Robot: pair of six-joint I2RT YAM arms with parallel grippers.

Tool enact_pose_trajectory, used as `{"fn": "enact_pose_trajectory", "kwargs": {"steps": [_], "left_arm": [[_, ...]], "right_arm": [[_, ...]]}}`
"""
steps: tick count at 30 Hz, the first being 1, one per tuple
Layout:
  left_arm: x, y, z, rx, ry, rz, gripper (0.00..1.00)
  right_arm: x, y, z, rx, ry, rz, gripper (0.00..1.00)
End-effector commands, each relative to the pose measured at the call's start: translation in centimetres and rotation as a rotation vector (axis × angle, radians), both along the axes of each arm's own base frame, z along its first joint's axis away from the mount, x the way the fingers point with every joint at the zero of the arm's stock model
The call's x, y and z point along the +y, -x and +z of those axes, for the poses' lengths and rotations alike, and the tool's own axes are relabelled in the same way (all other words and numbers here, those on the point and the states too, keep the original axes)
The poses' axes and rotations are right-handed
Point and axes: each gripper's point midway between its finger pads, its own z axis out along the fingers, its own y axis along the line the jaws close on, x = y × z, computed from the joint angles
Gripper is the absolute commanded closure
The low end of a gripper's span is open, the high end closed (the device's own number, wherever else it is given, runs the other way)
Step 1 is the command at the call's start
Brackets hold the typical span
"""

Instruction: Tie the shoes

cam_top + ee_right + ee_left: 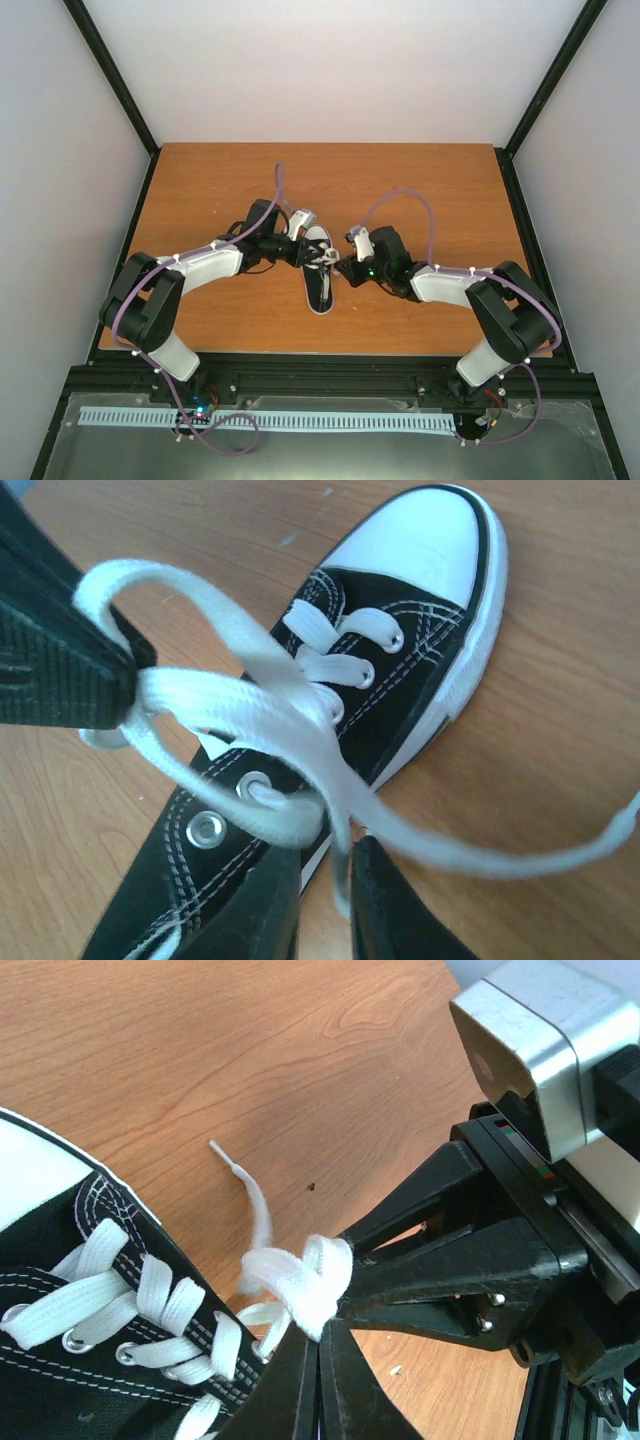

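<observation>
The black sneaker point(322, 288) with its white toe cap lies mid-table, toe towards the far side. My left gripper point(312, 251) is shut on a bunched white lace loop point(300, 1282), its jaws pressed together point(320, 1338). In the right wrist view one of its fingers point(55, 655) holds that loop point(200, 695) up above the shoe point(400, 695). My right gripper point(341, 266) is narrowly open point(335, 858), with a lace strand point(345, 810) hanging in the gap between its fingers. Its tips point(348, 1265) touch the bunch from the right. A loose lace end point(245, 1185) lies on the wood.
The wooden table point(220, 190) has black frame posts at its edges and white walls around it. Both arms converge over the shoe's middle. Another lace tail point(560, 855) trails off to the right across the wood.
</observation>
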Motion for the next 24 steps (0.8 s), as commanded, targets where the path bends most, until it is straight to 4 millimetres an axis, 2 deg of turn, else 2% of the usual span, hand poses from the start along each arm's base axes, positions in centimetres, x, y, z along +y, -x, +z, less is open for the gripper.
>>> {"fn": "enact_pose_trajectory", "kwargs": {"steps": [1,6,12,17,21,24], "left_arm": [[-1.5,-0.4,1.9,-0.036,0.039,-0.033,0.99],[-1.3,-0.4,1.9,-0.036,0.039,-0.025,0.99],[-1.3,-0.1,2.1,-0.027,0.048,-0.030,0.99],[-1.4,0.2,2.5,-0.031,0.057,-0.043,0.99],[-1.4,0.5,2.5,-0.030,0.059,-0.057,0.99],[-1.4,0.6,2.5,-0.027,0.060,-0.065,0.99]], "right_arm": [[-0.9,0.4,1.2,-0.024,-0.012,-0.040,0.78],[-1.6,1.6,3.5,-0.094,-0.047,-0.026,0.44],[0.3,2.6,8.6,-0.203,-0.172,0.120,0.21],[2.0,1.1,10.6,-0.235,-0.241,0.194,0.15],[2.8,-0.1,10.6,-0.208,-0.279,0.242,0.13],[3.8,-0.3,10.3,-0.177,-0.301,0.292,0.12]]}}
